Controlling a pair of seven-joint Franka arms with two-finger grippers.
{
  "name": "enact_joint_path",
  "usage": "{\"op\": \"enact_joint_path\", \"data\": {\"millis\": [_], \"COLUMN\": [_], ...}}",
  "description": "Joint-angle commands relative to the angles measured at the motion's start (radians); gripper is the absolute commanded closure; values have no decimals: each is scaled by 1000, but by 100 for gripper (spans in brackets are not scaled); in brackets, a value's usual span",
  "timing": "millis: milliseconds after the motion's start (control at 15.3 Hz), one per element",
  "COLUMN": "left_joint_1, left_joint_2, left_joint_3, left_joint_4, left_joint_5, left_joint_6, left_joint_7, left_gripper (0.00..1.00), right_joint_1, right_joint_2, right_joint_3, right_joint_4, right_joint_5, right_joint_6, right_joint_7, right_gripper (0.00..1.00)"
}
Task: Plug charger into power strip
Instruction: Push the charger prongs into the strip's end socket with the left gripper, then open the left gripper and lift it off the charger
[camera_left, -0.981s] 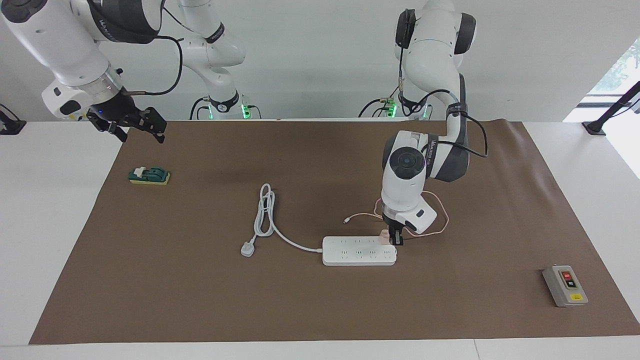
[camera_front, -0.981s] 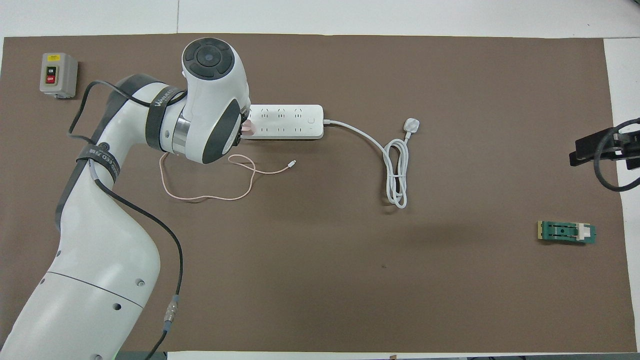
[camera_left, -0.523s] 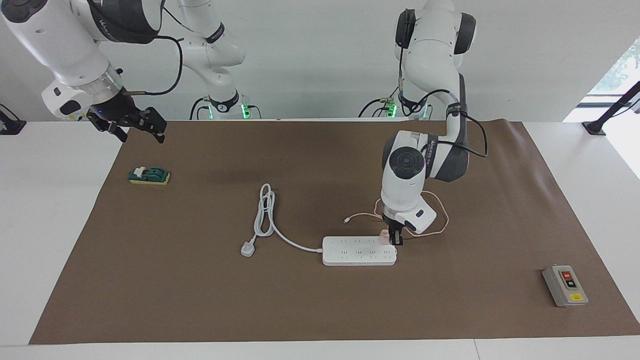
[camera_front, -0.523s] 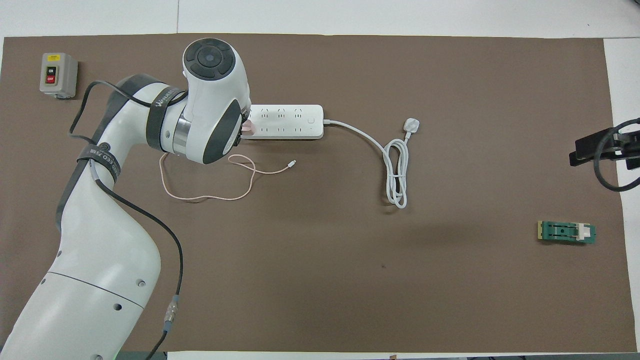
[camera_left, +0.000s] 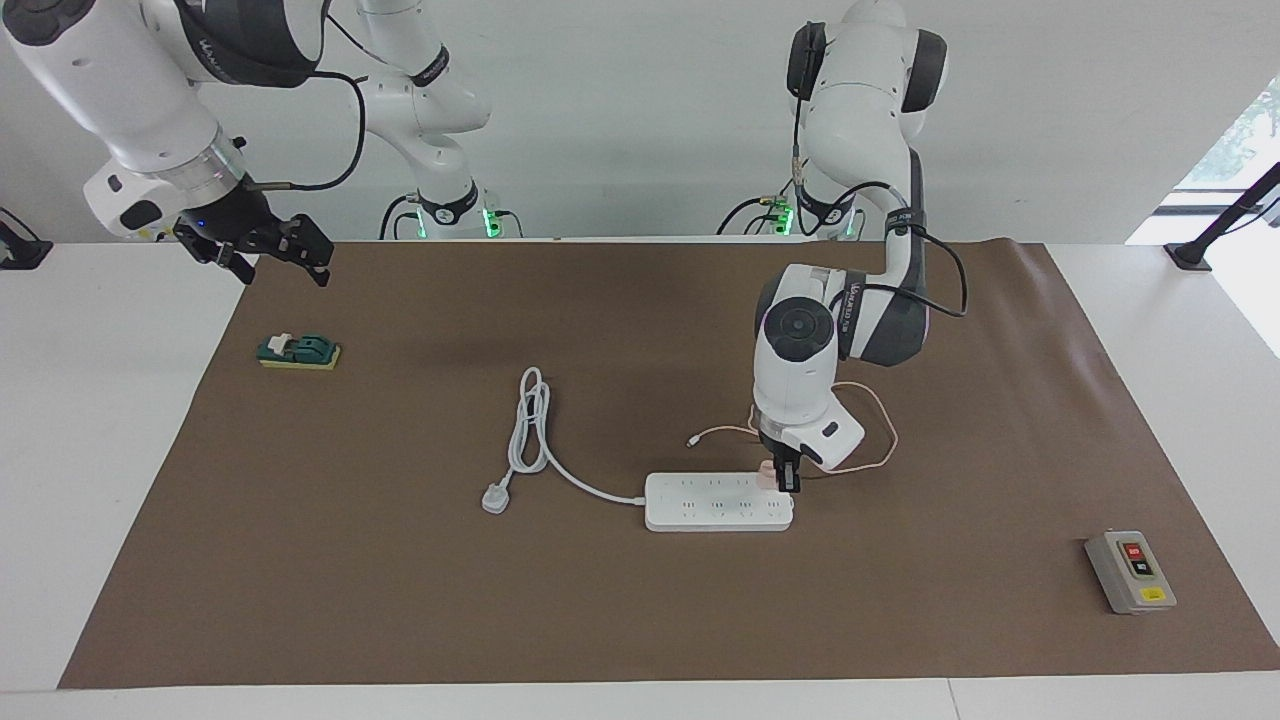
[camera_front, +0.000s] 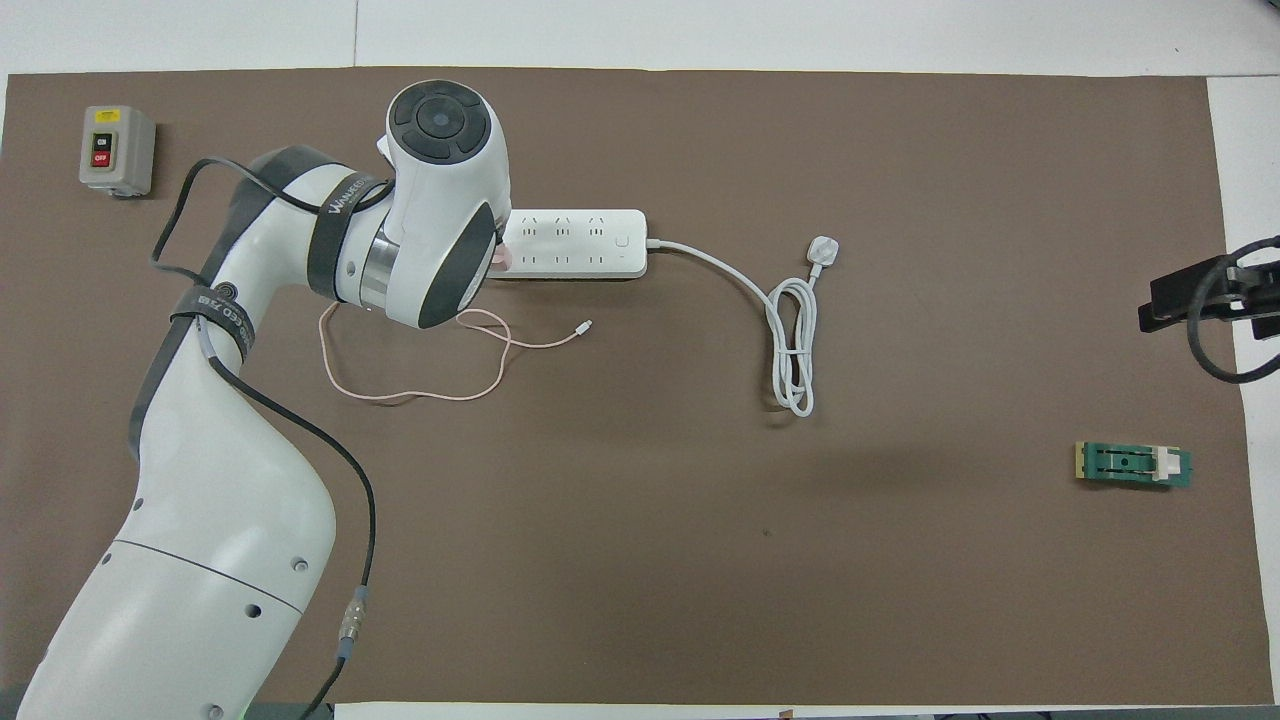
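- the facing view looks from high up across the table, toward the robots – both arm bases stand along its top edge, with the wall above them.
- the overhead view sits high above the robots' own end, looking forward and steeply down – the left arm rises from its bottom corner.
- both stand well back and share the brown mat (camera_left: 400, 560) and the power strip (camera_left: 715, 505) (camera_front: 580, 243), half a turn apart.

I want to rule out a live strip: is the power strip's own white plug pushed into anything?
No, the white plug lies loose on the brown mat, its cord running to the power strip.
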Motion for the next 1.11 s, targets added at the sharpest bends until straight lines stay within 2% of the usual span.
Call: {"op": "enact_joint_path", "data": {"millis": [0,65,131,196,262,523,850,1046], "left_joint_1": [-11,-11,-8,0,6,12,29,49], "left_joint_2": [57,49,28,6,-20,-89,-135,-167], "left_joint_3": [5,7,7,8,7,8,7,8], "left_joint_4": [2,2,2,2,2,-1,-4,-5], "left_joint_5": [-5,-12,-12,-14,-14,-21,-23,-41], "left_joint_6": [-14,-14,-18,-21,-21,-49,-55,-99], "left_joint_7": [59,78,90,104,107,112,113,185], "left_gripper": [100,73,58,36,1,0,0,0], "right_joint_1": [-4,-3,-4,-4,-4,-3,-4,-4], "right_joint_2": [-27,-27,-27,-27,-27,-27,-27,-27], "right_joint_3": [6,6,6,6,6,6,6,6], "right_joint_4": [-25,-25,-25,-25,-25,-25,-25,-25], "right_joint_5": [-8,-8,-8,-8,-8,-8,-8,-8], "right_joint_6": [-6,-4,-6,-4,-4,-4,-6,-6], "right_joint_7": [10,10,10,10,10,10,10,10], "right_gripper": [0,0,0,0,0,0,0,0]}}
